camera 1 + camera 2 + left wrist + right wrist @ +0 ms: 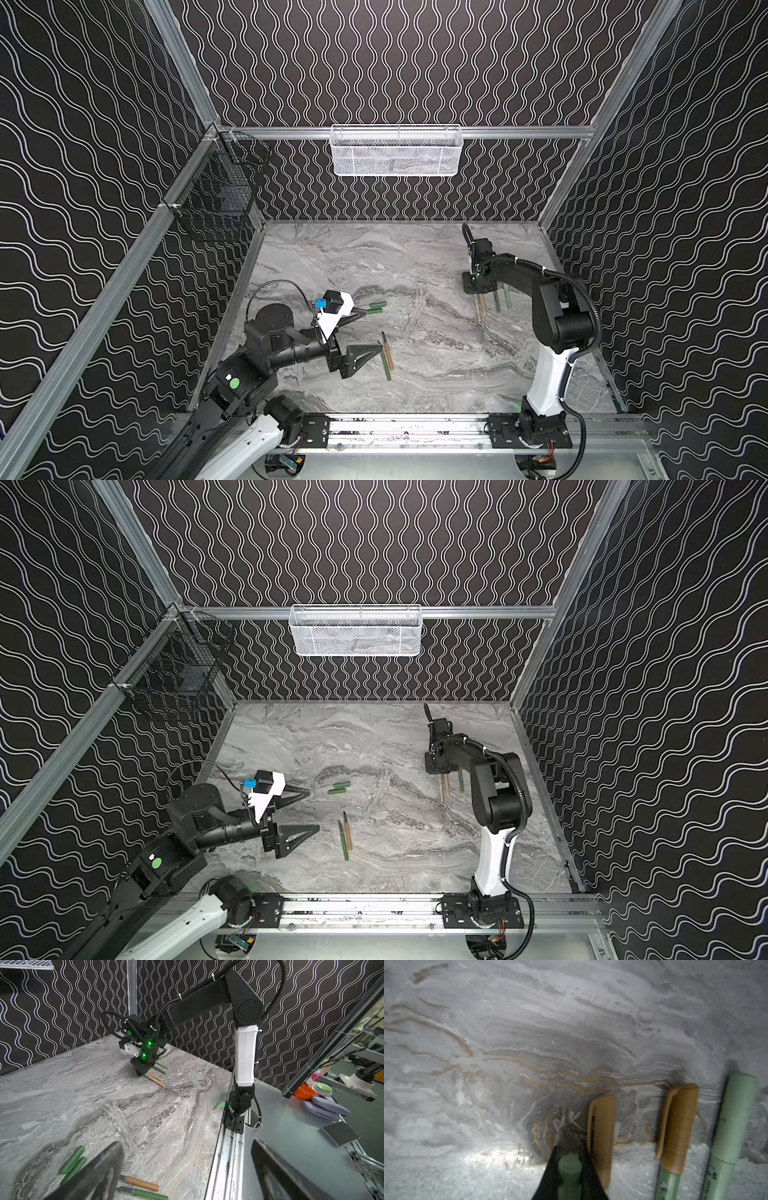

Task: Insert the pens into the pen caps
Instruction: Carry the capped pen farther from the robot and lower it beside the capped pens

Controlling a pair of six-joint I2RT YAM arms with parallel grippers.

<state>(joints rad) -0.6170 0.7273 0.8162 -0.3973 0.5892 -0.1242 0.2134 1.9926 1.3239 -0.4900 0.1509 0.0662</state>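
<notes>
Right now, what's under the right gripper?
The right gripper is shut on a pale green pen, over the marble table. A tan cap lies beside it. The rest of the pen is hidden by the fingers.

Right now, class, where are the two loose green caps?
In both top views the caps lie side by side left of centre, just off the left gripper, behind two bare pens.
</notes>
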